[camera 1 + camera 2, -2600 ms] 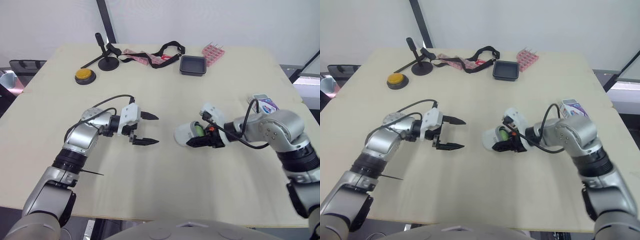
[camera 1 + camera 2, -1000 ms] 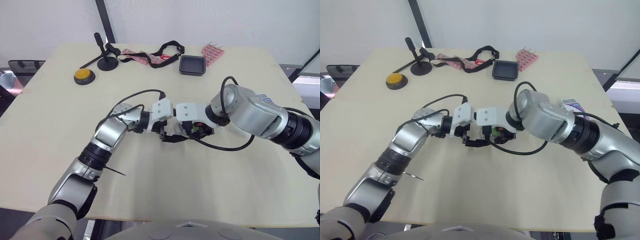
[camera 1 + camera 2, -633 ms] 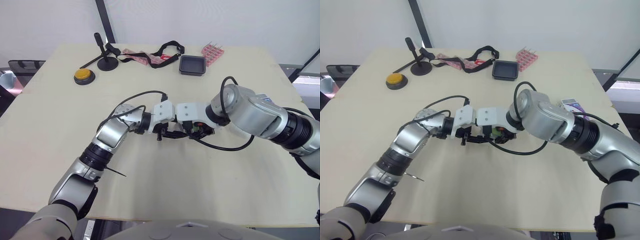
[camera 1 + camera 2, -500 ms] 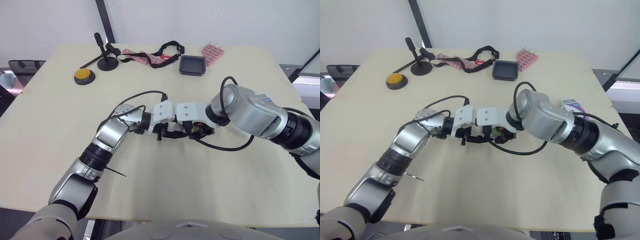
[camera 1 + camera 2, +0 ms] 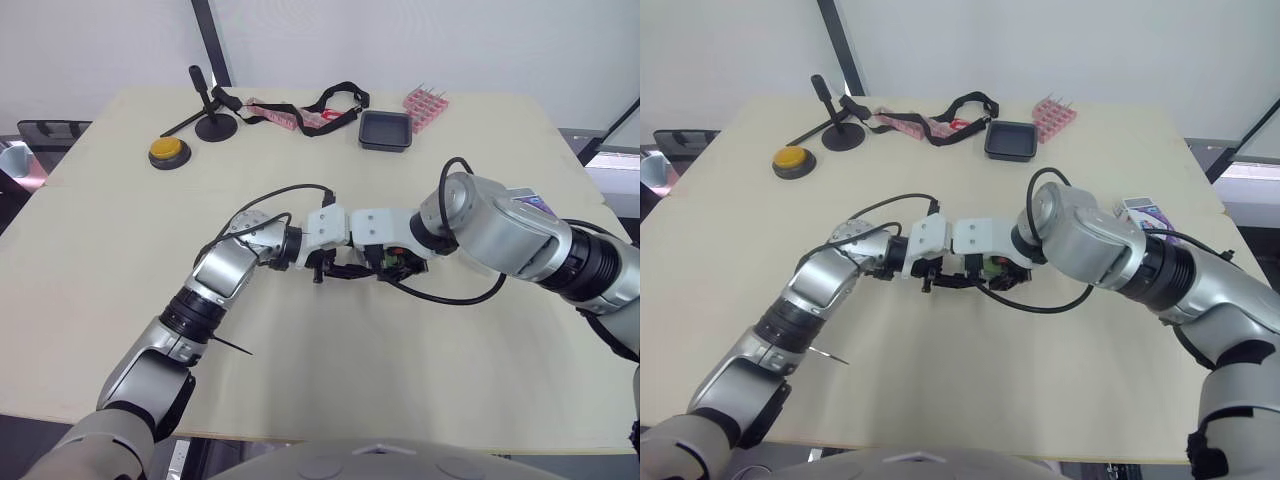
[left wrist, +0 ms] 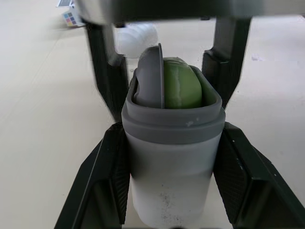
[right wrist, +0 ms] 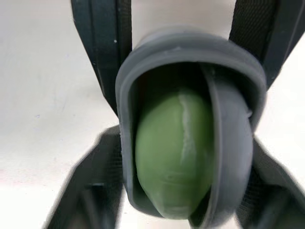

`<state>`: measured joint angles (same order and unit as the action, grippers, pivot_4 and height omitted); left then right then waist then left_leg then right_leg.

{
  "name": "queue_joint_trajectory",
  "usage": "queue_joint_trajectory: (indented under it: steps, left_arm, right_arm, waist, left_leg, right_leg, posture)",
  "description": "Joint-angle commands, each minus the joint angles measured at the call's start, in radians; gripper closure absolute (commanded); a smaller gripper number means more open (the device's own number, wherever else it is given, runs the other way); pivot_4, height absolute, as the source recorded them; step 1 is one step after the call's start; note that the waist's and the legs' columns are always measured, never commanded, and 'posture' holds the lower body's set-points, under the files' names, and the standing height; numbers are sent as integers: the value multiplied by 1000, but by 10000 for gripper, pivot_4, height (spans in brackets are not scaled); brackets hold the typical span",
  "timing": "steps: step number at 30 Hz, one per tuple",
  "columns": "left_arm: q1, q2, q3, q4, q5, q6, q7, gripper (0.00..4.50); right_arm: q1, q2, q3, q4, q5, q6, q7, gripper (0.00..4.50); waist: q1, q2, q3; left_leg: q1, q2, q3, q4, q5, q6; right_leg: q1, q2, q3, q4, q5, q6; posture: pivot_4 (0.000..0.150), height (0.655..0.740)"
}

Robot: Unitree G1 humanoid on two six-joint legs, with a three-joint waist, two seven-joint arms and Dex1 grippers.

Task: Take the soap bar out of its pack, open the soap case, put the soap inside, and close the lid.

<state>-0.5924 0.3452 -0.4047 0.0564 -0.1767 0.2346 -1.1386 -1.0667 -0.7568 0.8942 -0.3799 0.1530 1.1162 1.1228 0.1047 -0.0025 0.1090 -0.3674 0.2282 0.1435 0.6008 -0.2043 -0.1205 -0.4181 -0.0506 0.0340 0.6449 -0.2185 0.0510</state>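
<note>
Left fingers (image 6: 107, 183), right fingers (image 7: 93, 188) both pinch soap case (image 6: 171, 157) near centre of beige table (image 5: 450, 400); white wall (image 5: 450, 40) behind.

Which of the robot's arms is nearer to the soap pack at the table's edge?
Right. The right arm passes just in front of the soap pack, partly hiding it; the left arm lies well away on the other side.

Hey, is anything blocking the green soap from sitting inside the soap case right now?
Nothing visible blocks it. The green soap already sits in the opening of the soap case, which the left gripper clasps. A grey flap stands on edge beside the soap inside the rim, not across it.
</note>
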Motion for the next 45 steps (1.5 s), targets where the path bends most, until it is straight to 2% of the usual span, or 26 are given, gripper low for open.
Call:
queue_joint_trajectory:
  steps: [1,2,8,14,20,27,30,37,40,45]
  left_arm:
    - [0,2,26,-23,-14,-32,-4,25984]
    - [3,5,30,-24,-19,-37,-8,25984]
    - [37,25,56,-31,-53,-77,-37,25984]
    - [107,45,100,-33,-106,-119,-75,25984]
    - [199,13,160,-33,-171,-198,-76,25984]
    - [260,-13,187,30,-188,-275,-87,25984]
    - [274,-18,183,51,-188,-292,-102,25984]
    - [276,-22,179,77,-180,-321,-115,25984]
    - [284,-20,175,71,-180,-327,-120,25984]
    - [293,-20,170,72,-177,-350,-127,25984]
  right_arm:
    - [6,-9,-44,-4,-7,-14,0,1699]
    - [10,-10,-49,0,-8,-19,0,405]
    - [77,8,-134,15,17,-47,-20,405]
    - [320,56,-427,-21,162,-49,-71,405]
    - [584,22,-621,-23,201,-285,-73,405]
    - [853,110,-804,21,301,-626,-14,405]
    - [912,135,-804,49,282,-739,6,405]
    - [975,145,-872,81,276,-840,-42,405]
    - [1038,120,-976,55,299,-844,-83,405]
    - [1249,75,-1283,38,348,-844,-138,405]
  waist:
    - [0,0,0]
    - [0,0,0]
    - [0,0,0]
    - [6,0,0]
    - [8,0,0]
    - [-7,-1,-1]
    - [-14,-1,-1]
    - [-23,-1,-1]
    - [-20,-1,-1]
    - [-12,-1,-1]
  left_leg:
    - [0,0,0,0,0,0]
    - [0,0,0,0,0,0]
    - [0,0,0,0,0,0]
    - [-1,0,0,1,0,0]
    - [-2,0,0,3,-1,1]
    - [-2,1,0,5,-4,6]
    - [-2,1,0,6,-4,7]
    - [-2,1,0,6,-4,9]
    - [-3,0,0,6,-5,10]
    - [-5,-1,0,6,-7,13]
  right_leg:
    - [0,0,0,0,0,0]
    - [0,0,0,0,0,0]
    - [0,0,0,1,0,0]
    - [-1,0,0,0,0,0]
    - [-1,-1,0,-3,0,0]
    - [-2,-2,0,-2,0,0]
    - [-2,-5,0,-1,-2,-4]
    - [-2,-6,-1,-1,-3,-4]
    - [-2,-6,-1,-2,-2,-4]
    - [-2,-8,-1,-6,-2,-4]
  posture:
    - [1500,7400]
    - [1500,7400]
    - [1500,7400]
    - [1500,7400]
    - [1500,7400]
    - [1500,7400]
    - [1500,7400]
    - [1500,7400]
    - [1500,7400]
    - [1500,7400]
